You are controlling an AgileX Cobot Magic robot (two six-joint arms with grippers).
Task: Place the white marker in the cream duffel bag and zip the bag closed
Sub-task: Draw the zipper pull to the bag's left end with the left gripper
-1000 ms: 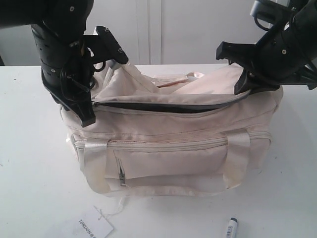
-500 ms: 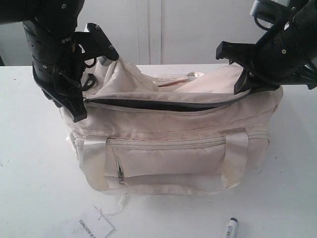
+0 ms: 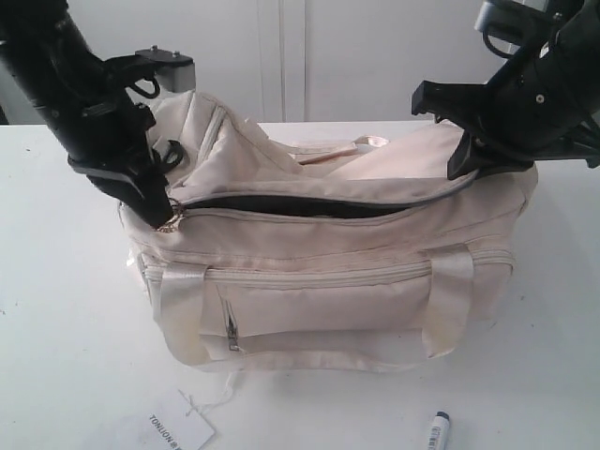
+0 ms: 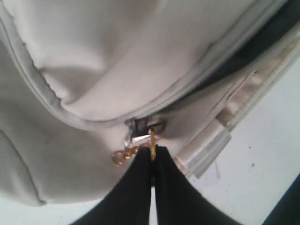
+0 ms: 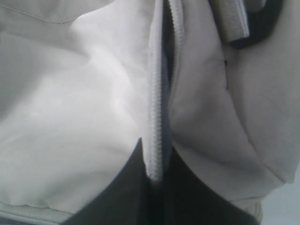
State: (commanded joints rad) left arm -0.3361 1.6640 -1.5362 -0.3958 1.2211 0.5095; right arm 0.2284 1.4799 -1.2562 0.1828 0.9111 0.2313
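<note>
Nearest, at the front edge of the white tabletop [image 3: 66, 356], lies the white marker [image 3: 438, 431]. It is only partly in view, with its black cap toward the bag, and is well apart from a paper tag [image 3: 173, 431]. Behind them stands the cream duffel bag [image 3: 319, 300], which does not touch the marker. Its top zipper [image 3: 281, 204] is open along most of its length and shows dark lining. At the bag's left end the left jaws are pressed together on the gold zipper pull [image 4: 152, 138]. At the far right end the right jaws pinch the zipper band [image 5: 157, 140].
</note>
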